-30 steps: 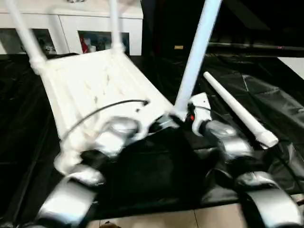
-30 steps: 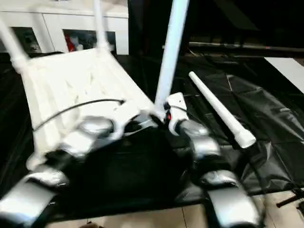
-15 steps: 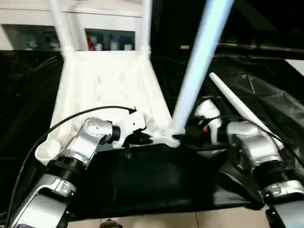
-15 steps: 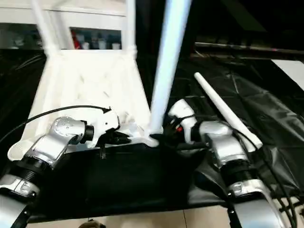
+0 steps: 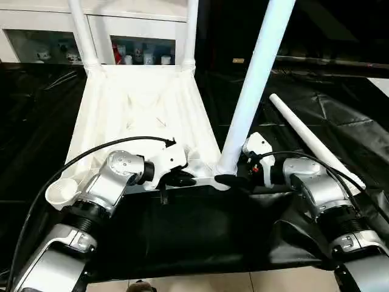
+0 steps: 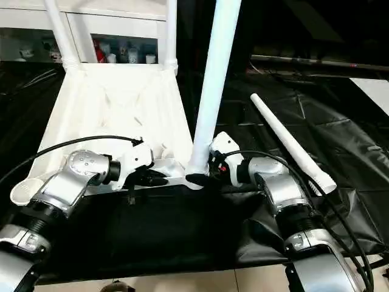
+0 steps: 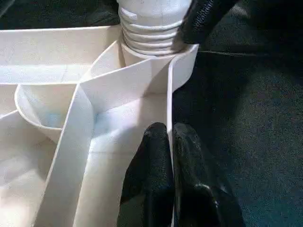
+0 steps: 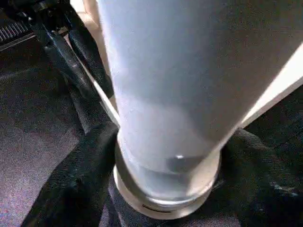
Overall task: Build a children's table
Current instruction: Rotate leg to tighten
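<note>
The children's table lies upside down, its white tabletop (image 5: 140, 103) on the black cover. Two legs (image 5: 79, 30) (image 5: 191, 30) stand in the far corner sockets. A third leg (image 5: 255, 79) rises from the near right socket, leaning slightly to the right, its ribbed base (image 7: 151, 28) in the socket. My right gripper (image 5: 234, 176) is shut on this leg just above the socket, with a finger (image 8: 75, 184) on each side. My left gripper (image 7: 171, 142) is shut on the tabletop's thin near rim, close to that corner. The near left socket (image 5: 61, 193) is empty.
A loose white leg (image 5: 313, 140) lies on the black cover to the right of my right arm. A white cabinet with glass doors (image 5: 140, 36) stands behind the table. A black cable loops from my left wrist over the tabletop. Pale floor shows at the near edge.
The head camera has swung and settled, so the whole picture shifted. My right gripper has drawn in around the leg's base. My left gripper keeps its hold on the rim.
</note>
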`<state>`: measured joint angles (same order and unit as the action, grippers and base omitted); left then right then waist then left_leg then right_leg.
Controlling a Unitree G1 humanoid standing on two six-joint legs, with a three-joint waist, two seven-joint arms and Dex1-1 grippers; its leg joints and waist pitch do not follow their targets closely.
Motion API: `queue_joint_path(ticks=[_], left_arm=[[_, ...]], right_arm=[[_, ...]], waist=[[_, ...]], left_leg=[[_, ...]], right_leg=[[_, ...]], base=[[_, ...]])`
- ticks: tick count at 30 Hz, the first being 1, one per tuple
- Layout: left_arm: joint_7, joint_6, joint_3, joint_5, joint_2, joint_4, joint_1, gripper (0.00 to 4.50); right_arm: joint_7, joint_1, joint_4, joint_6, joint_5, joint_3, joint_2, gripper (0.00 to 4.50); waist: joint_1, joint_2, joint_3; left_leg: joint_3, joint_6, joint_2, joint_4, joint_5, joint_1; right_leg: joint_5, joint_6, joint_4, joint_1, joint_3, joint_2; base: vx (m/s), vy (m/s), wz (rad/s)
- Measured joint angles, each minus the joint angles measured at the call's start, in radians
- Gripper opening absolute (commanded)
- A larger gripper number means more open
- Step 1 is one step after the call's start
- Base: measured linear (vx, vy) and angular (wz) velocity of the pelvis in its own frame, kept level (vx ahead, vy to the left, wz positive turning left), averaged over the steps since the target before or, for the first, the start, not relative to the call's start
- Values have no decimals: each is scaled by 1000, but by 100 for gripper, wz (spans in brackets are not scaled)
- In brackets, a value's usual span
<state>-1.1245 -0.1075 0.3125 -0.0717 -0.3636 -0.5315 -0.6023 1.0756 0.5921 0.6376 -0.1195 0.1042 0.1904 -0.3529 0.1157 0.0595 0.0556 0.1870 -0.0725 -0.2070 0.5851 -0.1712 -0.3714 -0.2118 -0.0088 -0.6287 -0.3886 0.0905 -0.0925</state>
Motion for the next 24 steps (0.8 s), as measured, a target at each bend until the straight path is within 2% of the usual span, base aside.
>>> queue_joint_path(ticks=[4,9,13,18,21,24], left_arm=[[-2,0,0,0,-1,0,0,0],[-1,-5,-3,0,-3,4,3,0],[75,-56,-15,-13,28,-3,-2,0],[358,-215,-47,-44,202,-118,-91,0],[464,-260,-63,-43,271,-149,-114,0],[534,-259,-66,-63,316,-174,-128,0]], right_arm=[[0,0,1,1,0,0,1,278],[-21,-4,2,-1,1,-8,14,274],[-140,-5,34,-13,1,-40,57,274],[-567,47,132,-66,1,-164,196,273],[-734,86,184,-70,10,-206,246,273],[-857,123,230,-64,10,-228,281,273]], waist=[[-1,0,0],[-2,0,0],[-12,0,-1],[-27,-4,-2],[-28,-10,-4],[-26,-12,-5]], left_leg=[[0,0,0,0,0,0],[0,0,0,0,0,1],[1,0,0,1,0,4],[1,-1,1,1,0,7],[1,-1,1,0,0,7],[1,-1,1,-1,0,6]], right_leg=[[0,0,0,0,0,0],[0,0,0,0,0,0],[1,-1,-2,2,-2,0],[6,-3,-2,3,-4,0],[5,-2,-1,3,-4,0],[4,-1,0,2,-4,1]], base=[[0,0,0],[0,0,0],[0,0,0],[0,0,0],[0,0,0],[0,0,0]])
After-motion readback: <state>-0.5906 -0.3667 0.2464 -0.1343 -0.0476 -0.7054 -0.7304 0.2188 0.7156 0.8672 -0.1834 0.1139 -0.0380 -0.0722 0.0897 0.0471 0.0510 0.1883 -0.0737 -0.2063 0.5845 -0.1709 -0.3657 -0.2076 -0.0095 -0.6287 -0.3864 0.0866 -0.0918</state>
